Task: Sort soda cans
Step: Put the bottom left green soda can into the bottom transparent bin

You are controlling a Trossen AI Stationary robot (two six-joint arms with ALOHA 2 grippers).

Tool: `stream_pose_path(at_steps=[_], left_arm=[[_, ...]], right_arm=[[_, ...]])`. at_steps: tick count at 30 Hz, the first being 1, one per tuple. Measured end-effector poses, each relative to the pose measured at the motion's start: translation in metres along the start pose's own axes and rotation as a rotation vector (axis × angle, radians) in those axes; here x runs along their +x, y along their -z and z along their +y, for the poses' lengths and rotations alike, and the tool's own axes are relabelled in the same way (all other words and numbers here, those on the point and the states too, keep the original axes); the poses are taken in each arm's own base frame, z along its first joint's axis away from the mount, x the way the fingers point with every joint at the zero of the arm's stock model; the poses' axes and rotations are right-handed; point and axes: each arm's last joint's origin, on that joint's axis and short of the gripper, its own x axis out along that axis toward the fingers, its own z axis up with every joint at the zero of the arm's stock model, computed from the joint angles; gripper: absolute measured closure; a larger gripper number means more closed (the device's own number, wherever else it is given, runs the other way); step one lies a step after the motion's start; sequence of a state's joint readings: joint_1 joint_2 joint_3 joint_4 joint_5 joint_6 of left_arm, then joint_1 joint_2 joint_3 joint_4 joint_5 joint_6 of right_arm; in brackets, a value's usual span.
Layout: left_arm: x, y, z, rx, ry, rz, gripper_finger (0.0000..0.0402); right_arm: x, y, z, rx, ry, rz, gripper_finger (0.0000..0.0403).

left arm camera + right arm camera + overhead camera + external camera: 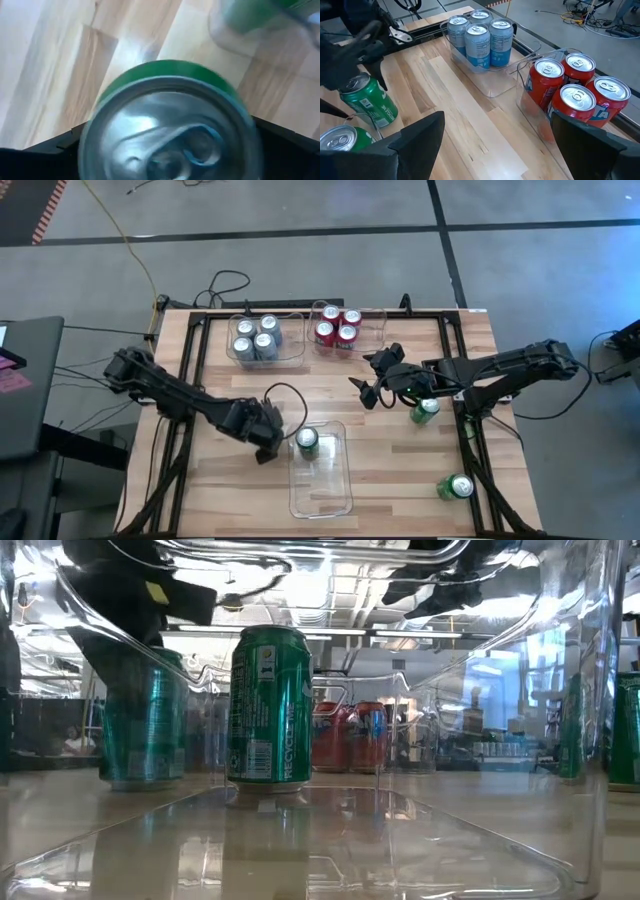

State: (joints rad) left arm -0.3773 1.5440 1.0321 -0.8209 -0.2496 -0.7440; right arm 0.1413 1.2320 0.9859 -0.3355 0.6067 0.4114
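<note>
A green can stands upright on the table just left of a clear bin; it also shows in the low view and in the right wrist view. My left gripper hangs over it, pointing down and open, one finger on each side of the can's top. It hides the can in the high view. Another green can stands inside the bin at its far end. My right gripper hovers open over the table's middle, holding nothing. My left gripper comes at the green can from above, its fingers on either side of the can's upper rim. The can stands on the table. Whether the fingers touch the can, I cannot tell.
Several silver cans fill a clear bin at the far left. Several red cans fill the bin beside it. Two more green cans are on the table's right side. Bare wood lies between the far bins and the near one.
</note>
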Motion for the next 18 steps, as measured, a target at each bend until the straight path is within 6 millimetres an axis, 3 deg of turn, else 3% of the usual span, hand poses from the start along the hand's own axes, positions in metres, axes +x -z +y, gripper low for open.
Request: stream_pose_path(at_steps=[11, 18], left_arm=[[-0.015, 0.017, -0.020, -0.004, -0.101, -0.218, 0.0008], [-0.018, 0.024, -0.020, -0.075, -0.163, -0.274, 0.0017]], right_arm=[[0.000, 0.000, 0.000, 0.007, 0.000, 0.000, 0.0023], [0.000, 0.000, 0.001, 0.006, -0.003, 0.000, 0.0023]])
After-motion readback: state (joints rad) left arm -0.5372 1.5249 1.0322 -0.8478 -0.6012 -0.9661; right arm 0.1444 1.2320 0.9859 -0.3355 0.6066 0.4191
